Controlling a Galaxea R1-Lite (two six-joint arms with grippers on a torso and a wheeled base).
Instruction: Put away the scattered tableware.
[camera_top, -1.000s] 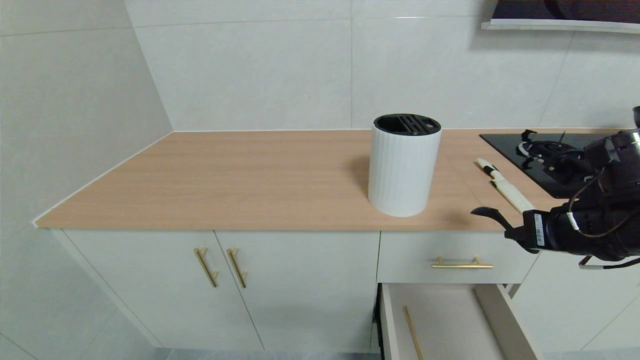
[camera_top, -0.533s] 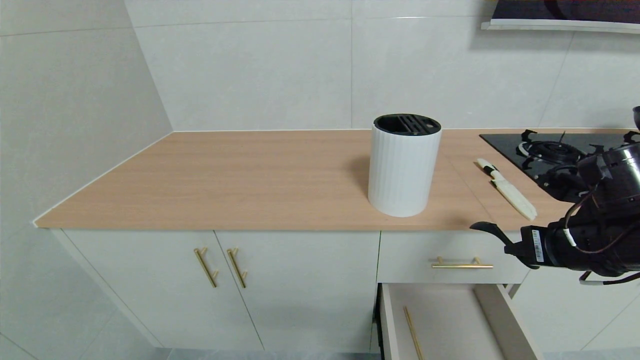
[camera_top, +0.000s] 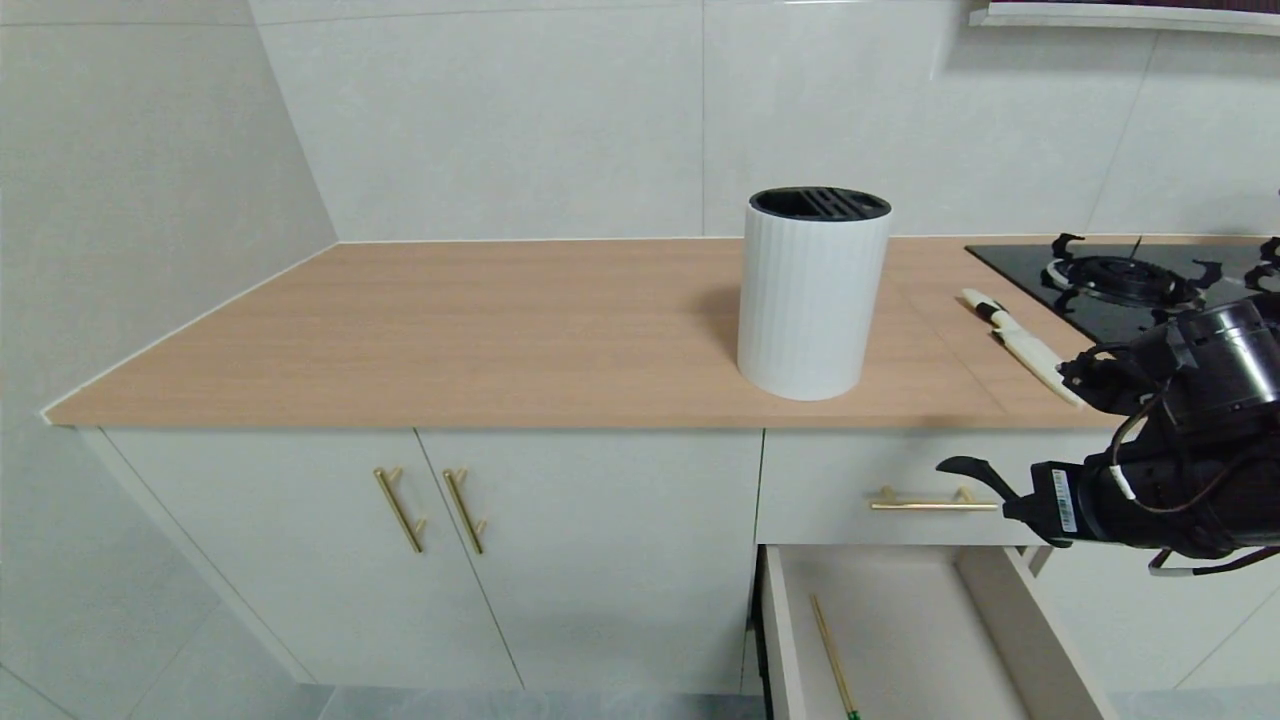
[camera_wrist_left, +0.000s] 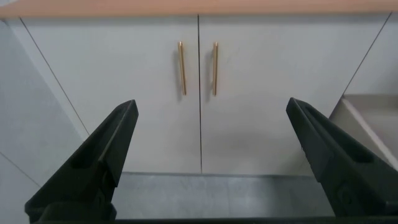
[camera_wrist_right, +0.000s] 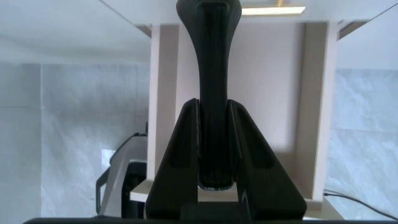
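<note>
- One black utensil (camera_top: 972, 471) is clamped in the right gripper (camera_top: 1025, 498), jaws closed on its shaft. We can't tell what kind of utensil it is.
- It hangs over the open drawer (camera_top: 900, 610), towards the drawer's right side and below the counter edge.
- Step in hand, as we read it: stow the utensil in the drawer. We'd bring it over the bare drawer floor, go low, line it up with the drawer's length, then let go. Releasing from high up risks a bounce off the side wall.
- Keep it off the thin gold stick (camera_top: 829, 650) lying along the drawer's left side.
- A pale knife (camera_top: 1020, 345) lies flat on the wooden counter (camera_top: 500, 330), between the white ribbed holder (camera_top: 812, 300) and the black hob (camera_top: 1110, 290). It's likely next.
- The left gripper (camera_wrist_left: 211, 155) is spread wide and empty, facing the cabinet doors (camera_wrist_left: 249, 112) with gold handles.
- There's a pale tiled wall behind and grey floor tiles below.
</note>
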